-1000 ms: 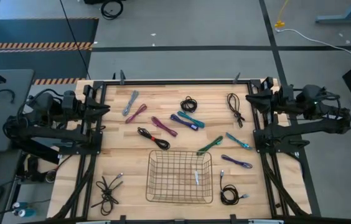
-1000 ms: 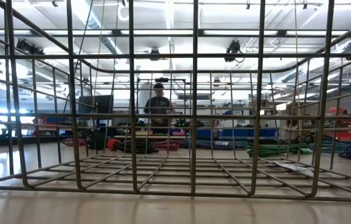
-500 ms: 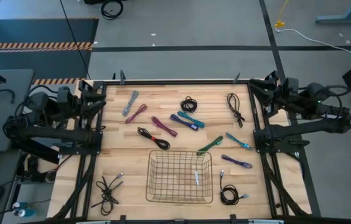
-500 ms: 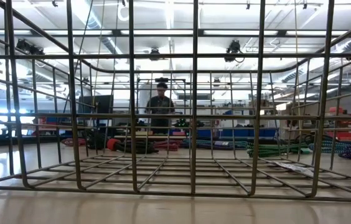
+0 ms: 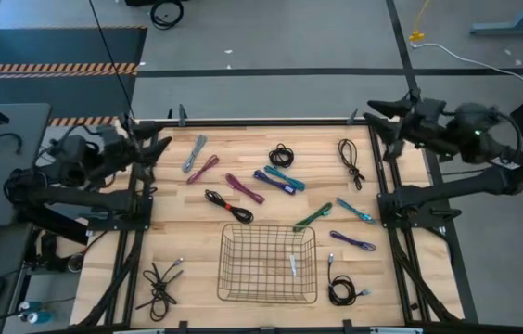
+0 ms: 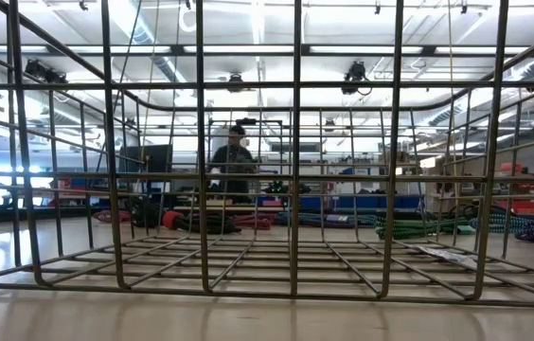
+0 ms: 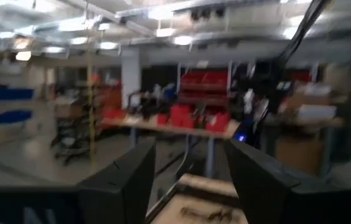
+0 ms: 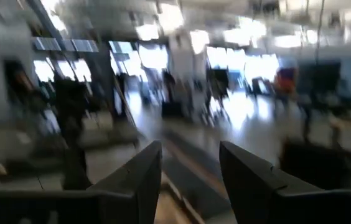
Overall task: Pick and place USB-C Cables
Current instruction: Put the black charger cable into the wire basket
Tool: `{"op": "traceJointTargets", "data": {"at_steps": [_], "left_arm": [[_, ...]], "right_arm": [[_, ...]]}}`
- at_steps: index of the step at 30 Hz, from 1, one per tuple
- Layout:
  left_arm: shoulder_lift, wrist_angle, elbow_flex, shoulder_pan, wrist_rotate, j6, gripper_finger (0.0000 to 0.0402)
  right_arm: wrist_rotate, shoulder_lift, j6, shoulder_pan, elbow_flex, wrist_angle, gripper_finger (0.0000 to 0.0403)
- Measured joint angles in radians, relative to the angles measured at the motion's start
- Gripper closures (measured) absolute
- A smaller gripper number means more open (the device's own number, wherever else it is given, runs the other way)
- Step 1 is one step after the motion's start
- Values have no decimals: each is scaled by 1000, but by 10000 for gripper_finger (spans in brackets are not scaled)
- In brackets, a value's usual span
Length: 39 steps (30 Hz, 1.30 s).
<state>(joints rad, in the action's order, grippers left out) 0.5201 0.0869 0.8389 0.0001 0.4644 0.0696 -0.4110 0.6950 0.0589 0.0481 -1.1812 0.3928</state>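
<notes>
Several USB-C cables lie loose on the wooden table: grey (image 5: pixel 195 151), magenta (image 5: pixel 203 168), black with red (image 5: pixel 227 204), purple (image 5: pixel 245 187), a black coil (image 5: pixel 281 154), blue (image 5: pixel 275 181), teal (image 5: pixel 289 176), black (image 5: pixel 350 162), green (image 5: pixel 312 216), teal (image 5: pixel 355 211), purple (image 5: pixel 352 241). A black coil (image 5: pixel 340 290) and a black bundle (image 5: pixel 161 278) lie near the front. My left gripper (image 5: pixel 155 144) (image 7: pixel 188 186) is open and empty at the table's far left corner. My right gripper (image 5: pixel 382 109) (image 8: pixel 191 180) is open and empty above the far right corner.
A wire mesh basket (image 5: pixel 268 263) stands at the front middle with a small white thing (image 5: pixel 292 264) in it; its wires (image 6: pixel 295 189) fill the low view. A person (image 6: pixel 234 161) stands in the room beyond the table. Black frame rails run along the table's left and right sides.
Both arms have risen and tipped their grippers upward. My right gripper has gone up and toward the far edge; my left gripper has lifted slightly toward the far edge. The cables have stayed where they were. The person in the room behind has shifted a little.
</notes>
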Motion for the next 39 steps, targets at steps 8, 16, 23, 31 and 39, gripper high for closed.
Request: {"op": "traceJointTargets", "data": {"at_steps": [8,16,23,31,39], "left_arm": [[129,175,81,0,168,-62,196],[177,158,107,0,175,-58,184],[180,150,107,4,175,-77,184],[180,150,107,5,176,-79,184],[180,151,107,5,175,-85,184]], "right_arm": [[-105,242,-264,46,-279,680,235],[-88,402,-516,76,-255,1106,236],[-36,455,-557,102,-121,1055,235],[78,464,-556,189,74,942,234],[210,465,-480,312,261,827,231]]}}
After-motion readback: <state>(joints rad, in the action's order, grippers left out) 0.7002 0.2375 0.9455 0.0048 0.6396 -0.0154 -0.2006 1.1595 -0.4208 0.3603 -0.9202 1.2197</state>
